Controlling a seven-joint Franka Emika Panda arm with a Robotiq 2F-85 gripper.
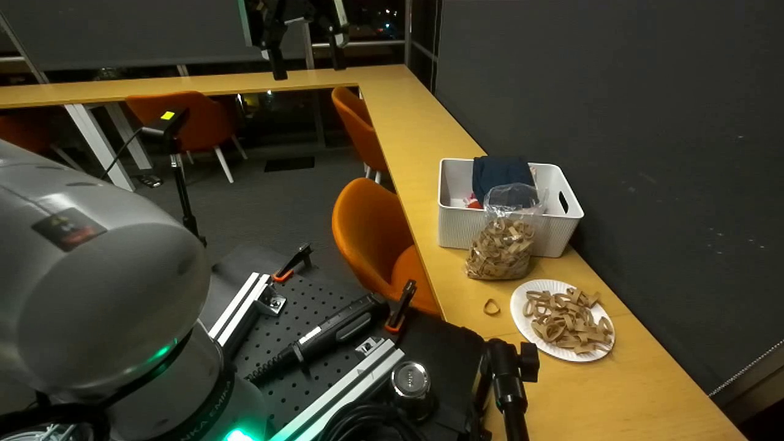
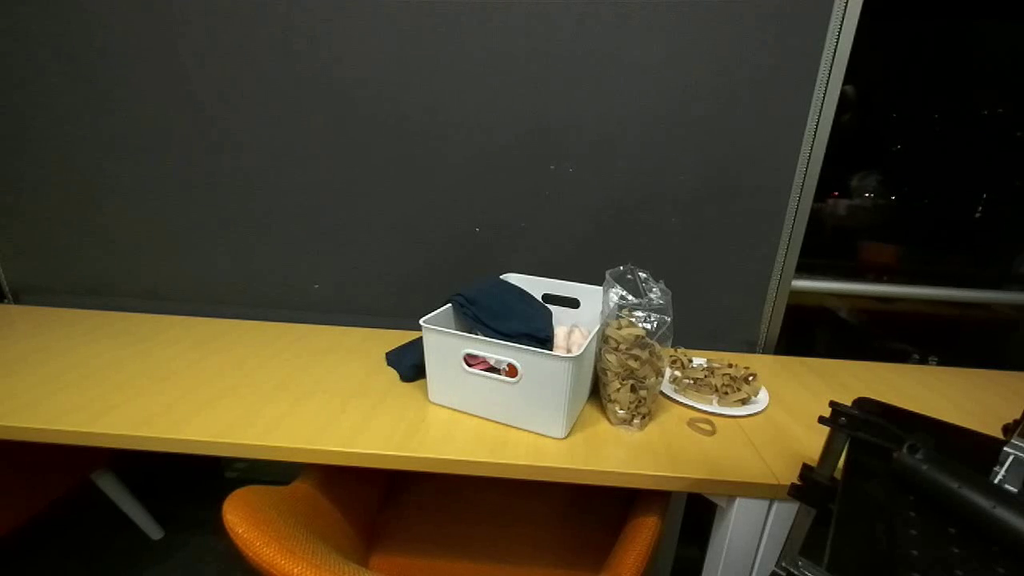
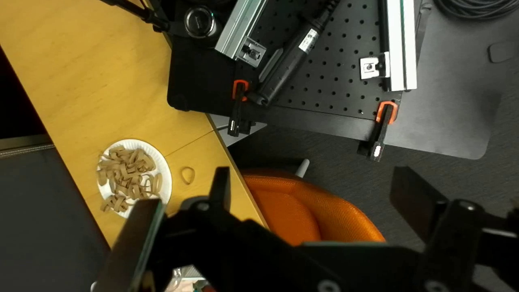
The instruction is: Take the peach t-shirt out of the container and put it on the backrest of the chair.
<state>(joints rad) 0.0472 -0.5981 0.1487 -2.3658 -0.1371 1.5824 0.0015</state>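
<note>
brown bands [image 1: 567, 323] on a white plate [image 1: 520, 304]

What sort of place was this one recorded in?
Probably an office or shared workspace: there is a long table, matching orange chairs along it, and a large window.

In dim light, the arm [image 1: 110, 275] carries a pale glare and its base [image 1: 247, 401] glows green.

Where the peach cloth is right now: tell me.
In an exterior view, the peach cloth lies inside the white container, by its near right corner, just right of the navy cloth.
</note>
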